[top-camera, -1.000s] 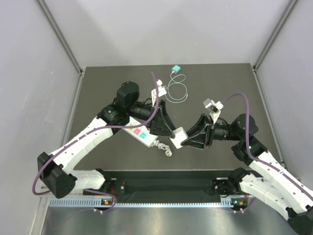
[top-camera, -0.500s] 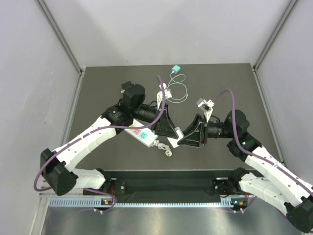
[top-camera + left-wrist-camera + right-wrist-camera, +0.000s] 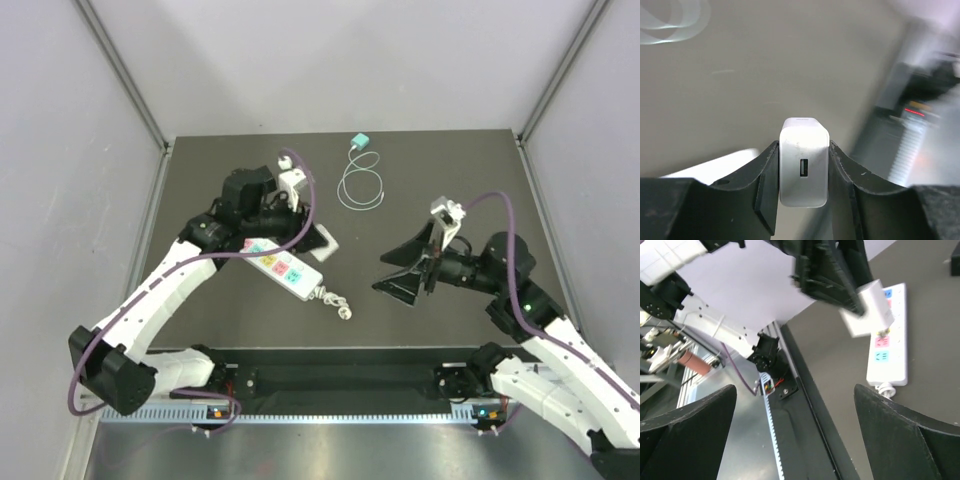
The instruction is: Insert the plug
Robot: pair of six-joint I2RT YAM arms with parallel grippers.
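Misalignment looked the main danger: the plug (image 3: 803, 162) hung tilted well above the strip (image 3: 285, 268), and if its pins came down off the slots they would jam on the strip's face or shove the strip, which lay loose on the table (image 3: 460, 180), sideways. A hard push could also twist the plug in the grasp, since only its two side faces were pinched. The left fingers (image 3: 766, 180) were closed to the plug's width, clamping its white body on both sides with the USB port facing the wrist camera; they touched nothing else. The right fingers (image 3: 687, 435) stood wide apart and empty, well off to the right of the strip, so nothing braced it. From the right wrist the plug looked near the strip's coloured sockets, but the pins touched none.
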